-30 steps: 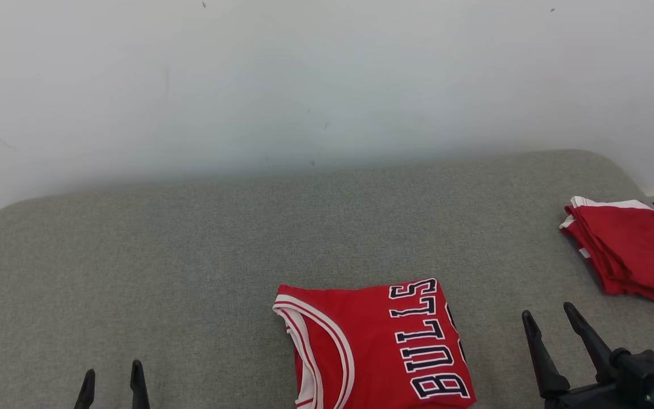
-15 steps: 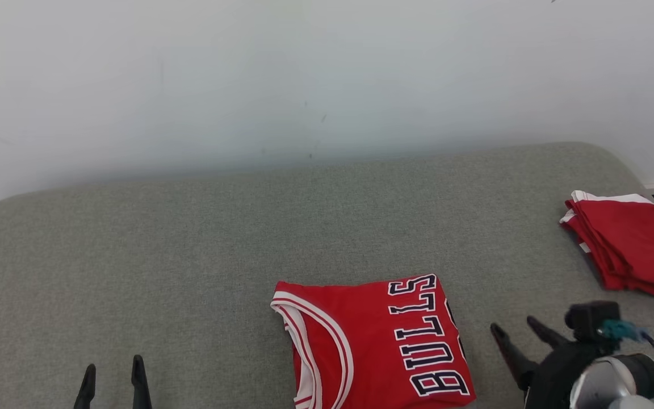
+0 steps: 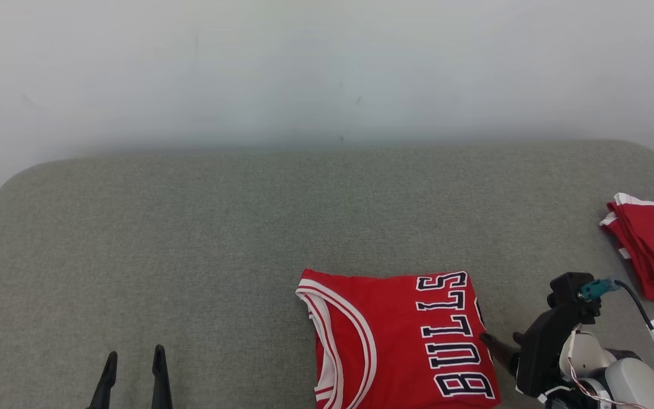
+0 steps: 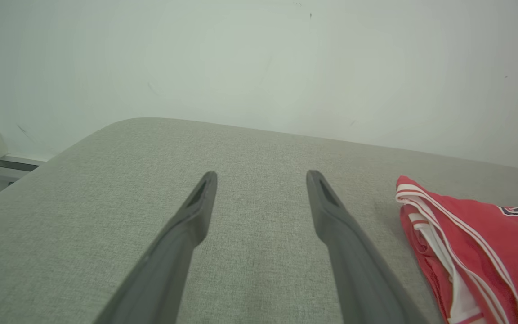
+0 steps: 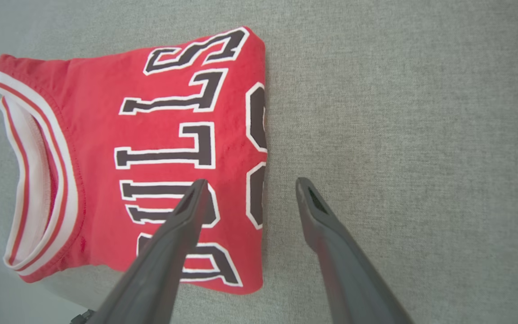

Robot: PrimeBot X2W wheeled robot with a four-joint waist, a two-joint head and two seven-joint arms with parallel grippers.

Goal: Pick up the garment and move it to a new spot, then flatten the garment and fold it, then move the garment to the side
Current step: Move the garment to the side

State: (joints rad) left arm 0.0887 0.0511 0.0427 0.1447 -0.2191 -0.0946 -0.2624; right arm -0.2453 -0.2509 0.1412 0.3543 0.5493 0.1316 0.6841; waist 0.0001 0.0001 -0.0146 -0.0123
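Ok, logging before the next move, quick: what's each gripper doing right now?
Left gripper: open, holding nothing.
Right gripper: open above the edge of the folded jersey, holding nothing.

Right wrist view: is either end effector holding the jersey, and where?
Nothing is held. The right end effector is open astride the edge of the jersey; the left end effector is open, away from it.

Grey bench (image 3: 247, 227); folded jersey (image 3: 395, 335), red stack (image 3: 653, 244)
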